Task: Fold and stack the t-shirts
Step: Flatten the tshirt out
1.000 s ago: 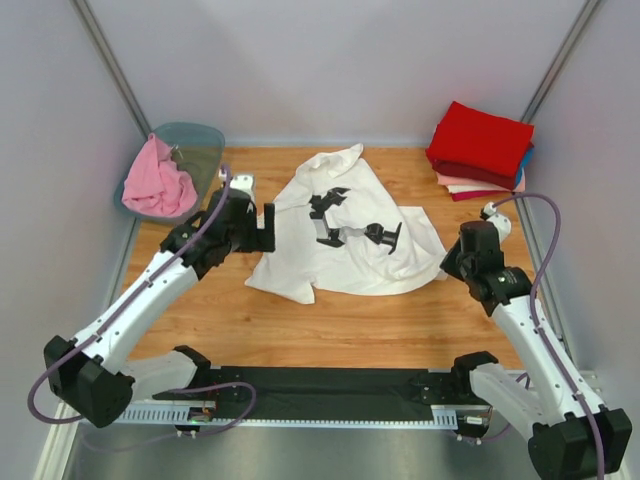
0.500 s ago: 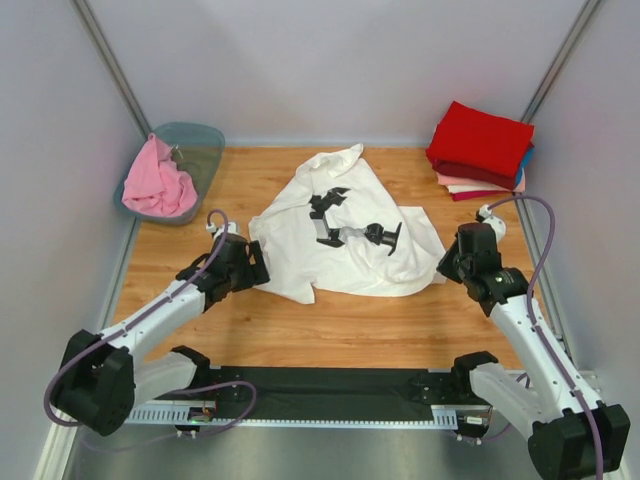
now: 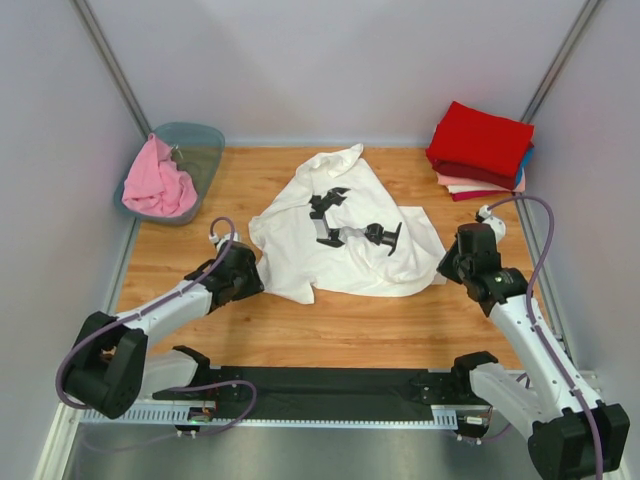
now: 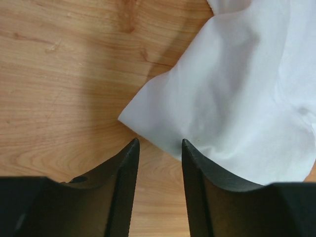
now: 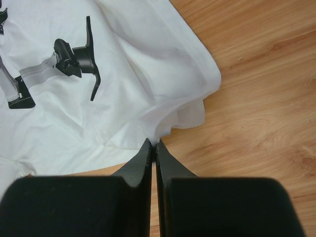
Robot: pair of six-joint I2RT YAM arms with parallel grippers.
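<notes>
**A:** Start at the fingertips. What is the left one doing?

**B:** The left gripper (image 4: 158, 144) has its fingers (image 4: 127, 168) a narrow gap apart, with bare wood showing between them. It holds nothing. The tips sit just short of the near-left corner of the white t-shirt (image 4: 237, 98). One tip is right at the cloth's edge, but I cannot tell whether it touches.

**A:** And the right?

**B:** The right gripper (image 5: 154, 143) is pressed together, with only a hairline between the fingers. It is pinched on the hem at the shirt's near-right corner, where the creases run to a point.

**A:** How does that shirt lie?

**B:** It is rumpled and spread over the middle of the table (image 3: 330, 325), reaching towards the far edge. A black and grey print (image 3: 350, 228) faces up.

**A:** Where are the other shirts?

**B:** A folded stack sits at the far-right corner. The red t-shirt (image 3: 482, 138) is on top, a sliver of the blue t-shirt (image 3: 526, 158) shows under it, and the peach t-shirt (image 3: 462, 184) pokes out near the bottom. The pink t-shirt (image 3: 155, 185) is bunched in the tub (image 3: 205, 135) at the far-left corner, spilling over its left rim.

**A:** What about the surface and the room?

**B:** The tabletop is warm, grained wood, matte, with soft shadows under the fingers. Plain pale walls (image 3: 330, 70) close in the far, left and right sides, and slanting metal posts (image 3: 108, 65) stand at the far corners. A black rail (image 3: 330, 383) runs along the near edge between the arm bases.
</notes>
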